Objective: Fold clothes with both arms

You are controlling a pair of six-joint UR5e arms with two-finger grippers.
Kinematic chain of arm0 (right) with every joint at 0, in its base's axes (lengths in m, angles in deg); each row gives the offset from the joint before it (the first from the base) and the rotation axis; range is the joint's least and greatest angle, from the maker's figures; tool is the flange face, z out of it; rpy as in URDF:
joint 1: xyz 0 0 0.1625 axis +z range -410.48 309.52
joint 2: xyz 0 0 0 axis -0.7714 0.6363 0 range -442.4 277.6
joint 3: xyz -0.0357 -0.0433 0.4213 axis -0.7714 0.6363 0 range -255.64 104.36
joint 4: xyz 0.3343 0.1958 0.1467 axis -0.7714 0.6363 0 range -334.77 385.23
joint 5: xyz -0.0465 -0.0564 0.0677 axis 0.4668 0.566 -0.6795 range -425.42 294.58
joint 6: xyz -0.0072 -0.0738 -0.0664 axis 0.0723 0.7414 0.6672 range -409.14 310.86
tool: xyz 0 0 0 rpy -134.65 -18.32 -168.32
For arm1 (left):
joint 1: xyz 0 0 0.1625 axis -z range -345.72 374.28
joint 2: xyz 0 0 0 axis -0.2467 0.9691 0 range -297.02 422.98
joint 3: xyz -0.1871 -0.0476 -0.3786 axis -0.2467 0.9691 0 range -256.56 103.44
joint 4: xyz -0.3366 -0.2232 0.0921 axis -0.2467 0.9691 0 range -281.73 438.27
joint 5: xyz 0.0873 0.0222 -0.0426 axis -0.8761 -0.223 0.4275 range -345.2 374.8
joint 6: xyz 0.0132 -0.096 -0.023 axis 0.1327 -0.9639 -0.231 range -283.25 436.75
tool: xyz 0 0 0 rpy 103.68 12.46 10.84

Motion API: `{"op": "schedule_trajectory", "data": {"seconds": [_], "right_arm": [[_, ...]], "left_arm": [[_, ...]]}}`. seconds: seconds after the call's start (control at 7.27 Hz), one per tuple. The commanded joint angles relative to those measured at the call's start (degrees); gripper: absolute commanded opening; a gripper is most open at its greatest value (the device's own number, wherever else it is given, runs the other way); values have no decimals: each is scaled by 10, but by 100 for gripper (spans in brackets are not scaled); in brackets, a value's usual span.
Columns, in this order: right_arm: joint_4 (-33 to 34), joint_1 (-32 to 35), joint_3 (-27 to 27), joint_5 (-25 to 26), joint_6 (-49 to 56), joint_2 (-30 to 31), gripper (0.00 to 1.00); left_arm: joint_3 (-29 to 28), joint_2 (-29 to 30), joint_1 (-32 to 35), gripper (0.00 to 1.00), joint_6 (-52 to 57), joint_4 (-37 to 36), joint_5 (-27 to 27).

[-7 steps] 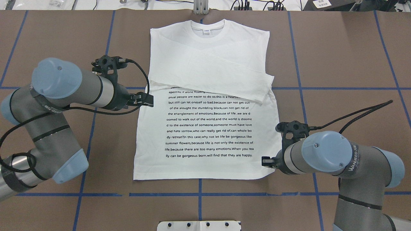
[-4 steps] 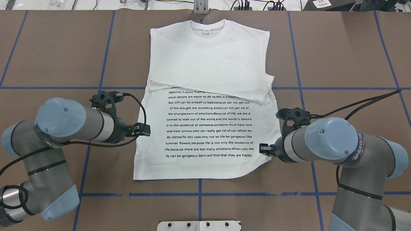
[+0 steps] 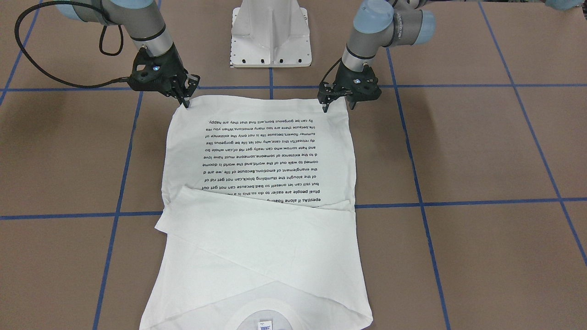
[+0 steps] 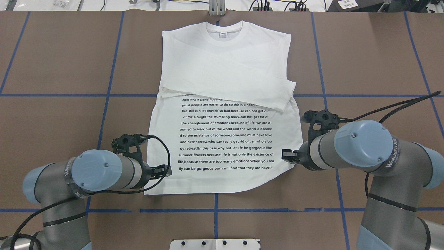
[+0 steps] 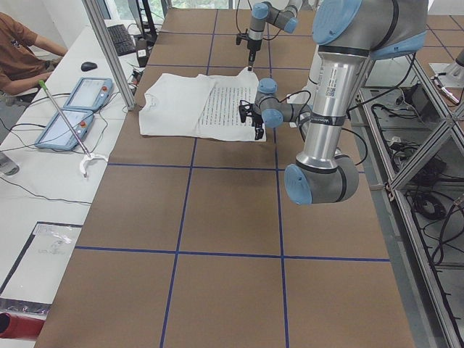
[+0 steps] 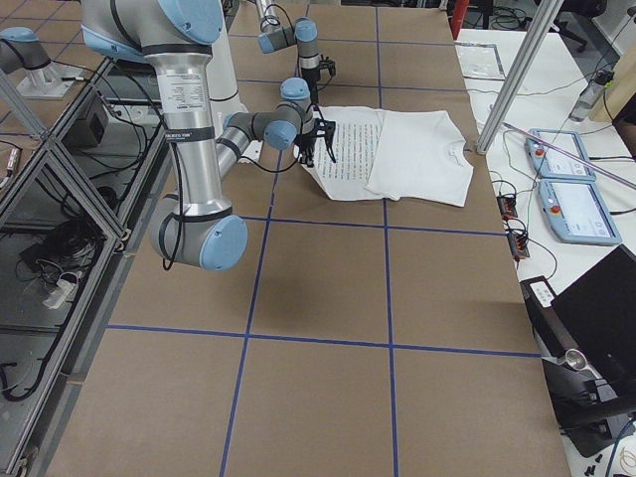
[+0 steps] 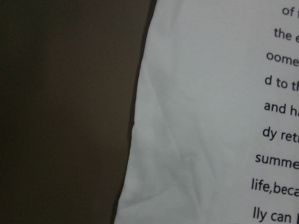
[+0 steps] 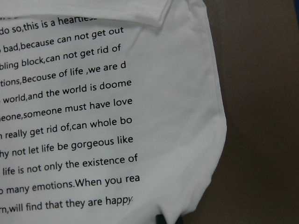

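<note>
- Overhead exterior view: a white shirt (image 4: 222, 62) lies flat mid-worktop (image 4: 364, 52), with its collar (image 4: 223, 30) at the far side and its hem toward the robot.
- Both sleeves (image 4: 242, 91) are folded across the chest. They show plain white and cover the top lines of the black printed text (image 4: 225, 142) on the lower half.
- The right gripper (image 4: 286, 155) is pinched onto the hem corner on the robot's right. That corner is drawn inward, so the hem curves there instead of running straight.
- In the right wrist-mounted view the cloth bunches at the bottom edge around a dark fingertip (image 8: 161, 219).
- The left gripper (image 4: 165, 171) is at the opposite hem corner, where the cloth lies flat. In the front-facing view its fingers (image 3: 324, 108) stand apart at that corner. Whether they touch the fabric cannot be told.
- Blue tape lines (image 4: 364, 95) cross the brown worktop in a grid.
</note>
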Motion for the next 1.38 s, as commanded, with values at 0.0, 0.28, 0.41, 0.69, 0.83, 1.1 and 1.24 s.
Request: {"op": "schedule_trajectory", "data": {"seconds": [0.0,0.28,0.41,0.69,0.83,1.1,1.24], "right_arm": [[0,5,2,1,2,1,0],[0,5,4,1,3,1,0],[0,6,5,1,4,2,0],[1,9,6,1,5,1,0],[1,9,6,0,5,1,0],[1,13,5,0,6,0,0],[1,14,5,0,5,0,0]], "left_arm": [[11,-2,-11,86,-2,-24,-4],[6,-4,-12,83,-2,-26,-4],[2,-5,-12,82,-2,-28,-4],[0,-6,-13,76,-2,-28,-4],[0,-6,-13,70,-2,-30,-4],[0,-6,-13,57,-2,-34,-4],[1,-6,-14,55,-2,-34,-4]]}}
